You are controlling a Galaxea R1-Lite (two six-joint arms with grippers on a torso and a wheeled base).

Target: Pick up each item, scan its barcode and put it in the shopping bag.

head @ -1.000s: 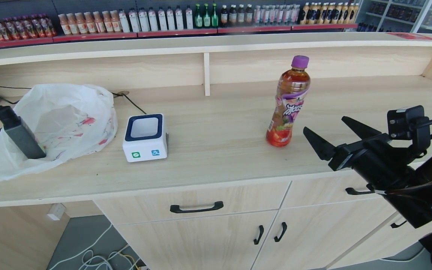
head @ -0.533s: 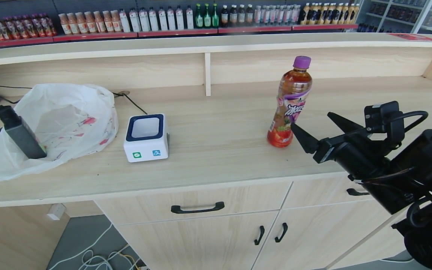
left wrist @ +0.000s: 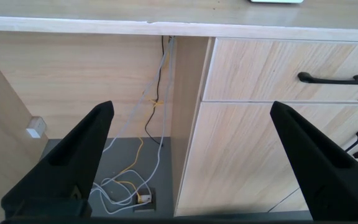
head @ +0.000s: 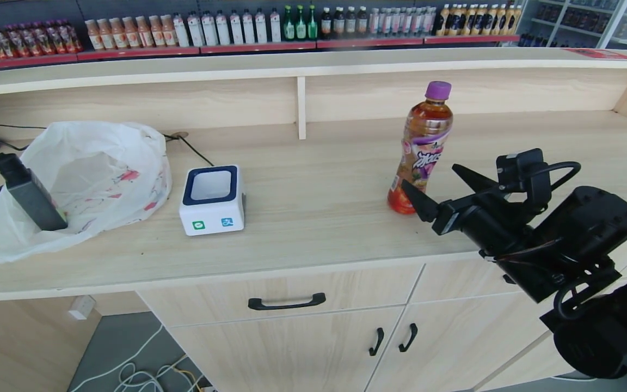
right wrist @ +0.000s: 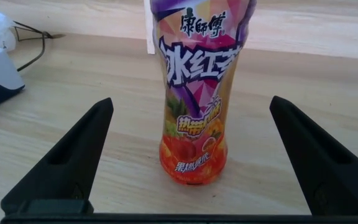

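A tea bottle [head: 422,148] with a purple cap and a purple-orange label stands upright on the wooden counter [head: 313,212], right of centre. My right gripper [head: 434,185] is open, low at the counter, with its fingertips just to the right of the bottle's base. In the right wrist view the bottle [right wrist: 197,93] stands centred between the spread fingers [right wrist: 73,155], a little beyond their tips. A white scanner box [head: 211,199] with a dark-framed window sits left of centre. The white shopping bag [head: 82,177] lies open at the far left. My left gripper [left wrist: 191,112] is open below the counter, facing the cabinet fronts.
A dark handheld device [head: 28,190] leans at the bag's left side. A cable [head: 194,149] runs behind the scanner. A raised back ledge with a divider [head: 301,106] borders the counter. Drawers and doors [head: 286,301] lie below, and loose cables [left wrist: 138,186] on the floor.
My right arm has moved left and forward toward the bottle, bringing its open fingers from well to the right up to the bottle's base. The bottle, scanner and bag have stayed put.
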